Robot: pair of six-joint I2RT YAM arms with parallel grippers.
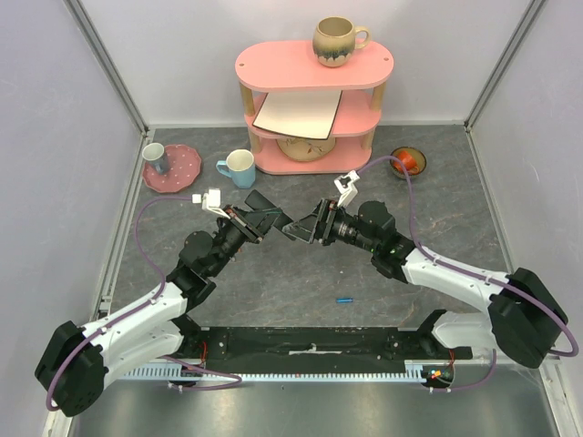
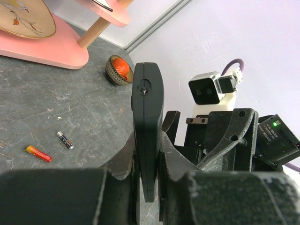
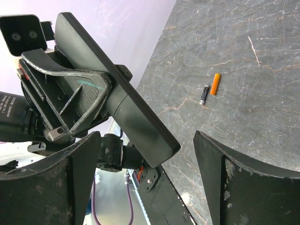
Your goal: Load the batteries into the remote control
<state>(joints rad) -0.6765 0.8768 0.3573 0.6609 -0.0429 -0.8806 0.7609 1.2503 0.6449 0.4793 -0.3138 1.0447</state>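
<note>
My left gripper (image 1: 262, 218) (image 2: 147, 173) is shut on the remote control (image 2: 146, 117), a slim black bar held on edge above the table's middle (image 1: 271, 211). My right gripper (image 1: 302, 229) (image 3: 146, 136) is open, and the remote's free end (image 3: 150, 140) lies between its spread fingers without touching them. An orange battery (image 2: 38, 153) (image 3: 215, 84) and a dark battery (image 2: 65, 140) (image 3: 205, 94) lie side by side on the table. A blue battery (image 1: 343, 299) lies nearer the arm bases.
A pink shelf (image 1: 310, 68) stands at the back with a mug (image 1: 336, 41), a board and a bowl on it. A blue mug (image 1: 239, 167) and a pink plate (image 1: 173, 168) are at back left. A small bowl (image 1: 408, 162) (image 2: 118, 70) sits at back right.
</note>
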